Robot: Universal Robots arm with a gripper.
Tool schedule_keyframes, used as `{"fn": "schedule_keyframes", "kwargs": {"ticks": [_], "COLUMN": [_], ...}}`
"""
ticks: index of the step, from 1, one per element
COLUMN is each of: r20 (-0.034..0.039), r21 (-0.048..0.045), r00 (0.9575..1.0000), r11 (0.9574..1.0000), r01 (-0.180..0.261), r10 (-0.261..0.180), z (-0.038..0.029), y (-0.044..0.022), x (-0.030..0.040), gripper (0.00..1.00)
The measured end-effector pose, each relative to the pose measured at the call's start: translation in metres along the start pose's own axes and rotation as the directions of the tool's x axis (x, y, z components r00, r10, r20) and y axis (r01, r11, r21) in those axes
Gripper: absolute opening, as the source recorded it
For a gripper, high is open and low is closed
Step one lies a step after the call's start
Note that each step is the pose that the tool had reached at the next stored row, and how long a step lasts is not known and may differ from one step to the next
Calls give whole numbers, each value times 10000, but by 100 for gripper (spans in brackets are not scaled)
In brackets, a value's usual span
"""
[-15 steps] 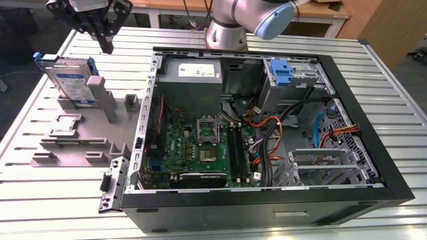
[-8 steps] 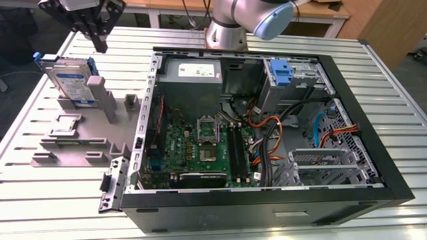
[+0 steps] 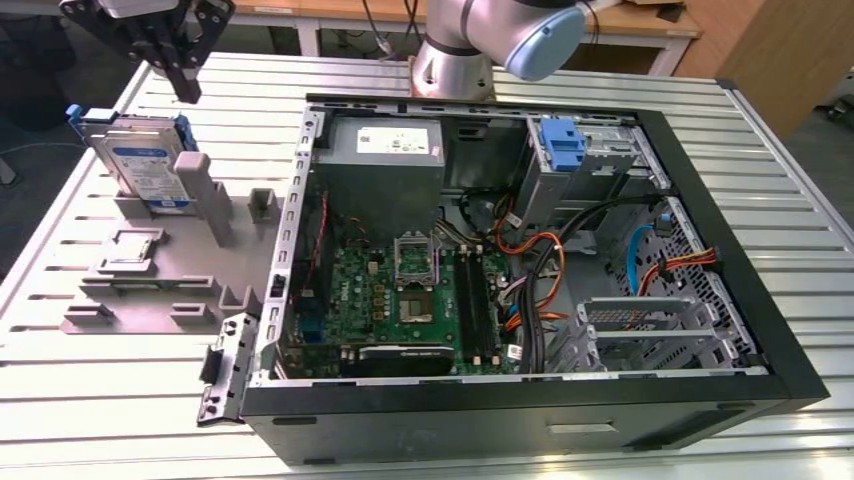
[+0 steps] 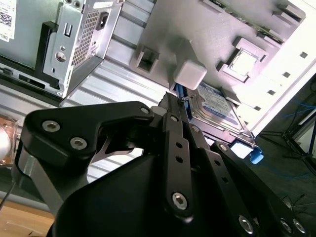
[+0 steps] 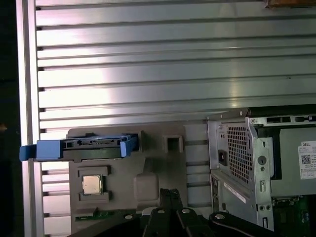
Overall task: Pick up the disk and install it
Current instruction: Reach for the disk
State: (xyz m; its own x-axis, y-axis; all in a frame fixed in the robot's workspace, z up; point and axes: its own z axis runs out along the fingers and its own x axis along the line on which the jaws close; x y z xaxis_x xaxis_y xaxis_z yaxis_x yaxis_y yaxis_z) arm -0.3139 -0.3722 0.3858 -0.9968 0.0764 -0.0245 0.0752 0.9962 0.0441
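- Disk: stands on edge in a slot at the far end of the grey fixture, at the fixture's corner on the exterior view's left. Blue rails face up and outward. Judged: held upright so the top edge is free for a grasp from above.
- Room at the disk: bare table lies beyond the fixture on that side, with nothing crowding it. One blue rail end overhangs the fixture's outline in the first wrist view.
- Grey post: rises from the fixture just beside the disk, on its side facing the case. It narrows the approach there.
- Gripper: hangs above the fixture's far end, near the post and apart from the disk. Its fingers are closed together and empty. Nothing is lifted yet.
- Processor chip: lies flat in a fixture pocket, near the disk slot.
- Computer case: lies open on the fixture's side toward the exterior view's right, its side wall just beside the fixture.
- Power supply: sits in the case corner nearest the fixture's far end.
- Blue caddy: farther from the fixture, past the power supply, with no drive in it.
- Cables: loop in the case half away from the fixture. Judged: a snag risk.
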Motion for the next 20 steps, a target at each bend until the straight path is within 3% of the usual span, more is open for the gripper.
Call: {"fn": "schedule_keyframes", "kwargs": {"ticks": [6,20], "r20": [1,0], "r21": [1,2], "r00": [10000,10000], "r11": [10000,10000], "r01": [-2,-9], "r10": [2,9], "z": [5,8], "y": [27,39], "x": [69,94], "gripper": [10,10]}}
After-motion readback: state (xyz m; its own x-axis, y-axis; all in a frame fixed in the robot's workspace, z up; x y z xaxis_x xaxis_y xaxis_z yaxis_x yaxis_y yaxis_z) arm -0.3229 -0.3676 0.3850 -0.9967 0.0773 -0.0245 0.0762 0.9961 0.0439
